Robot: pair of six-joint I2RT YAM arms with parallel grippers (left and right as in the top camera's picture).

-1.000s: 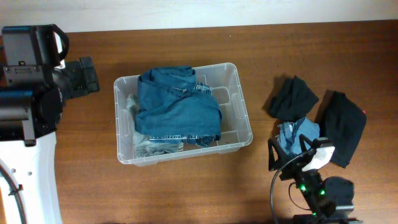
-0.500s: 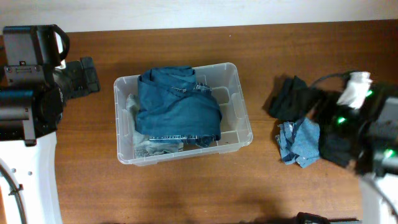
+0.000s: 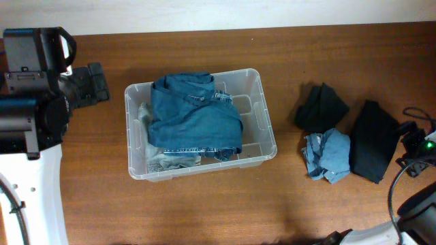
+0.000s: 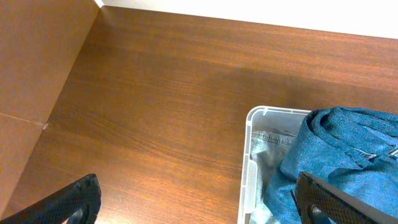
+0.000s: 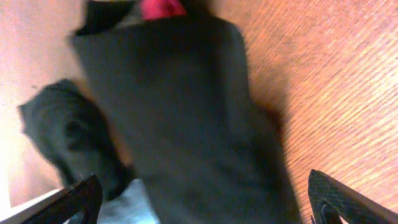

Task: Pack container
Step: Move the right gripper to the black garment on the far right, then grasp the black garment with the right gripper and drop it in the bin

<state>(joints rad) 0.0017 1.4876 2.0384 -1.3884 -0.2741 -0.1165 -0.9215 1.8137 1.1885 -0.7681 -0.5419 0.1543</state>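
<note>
The clear plastic container (image 3: 267, 129) stands left of the table's middle. Folded blue jeans (image 3: 194, 116) fill most of it, over a pale garment (image 3: 160, 160). The container's corner also shows in the left wrist view (image 4: 250, 158) with the jeans (image 4: 342, 155). My left gripper (image 4: 199, 202) is open and empty above bare table left of the container. My right gripper (image 5: 205, 199) is open above a folded black garment (image 5: 186, 124), which also shows in the overhead view (image 3: 373, 139). A second black garment (image 3: 320, 107) and a small light-blue denim piece (image 3: 328, 154) lie beside it.
The left arm's base and camera (image 3: 41, 88) sit at the table's left edge. The right arm (image 3: 417, 153) is at the right edge with cables. A red tag (image 5: 160, 7) shows at the black garment's far end.
The right arm swept from the front of the table up across the garments and now sits at the right edge. The garments and container have not moved.
</note>
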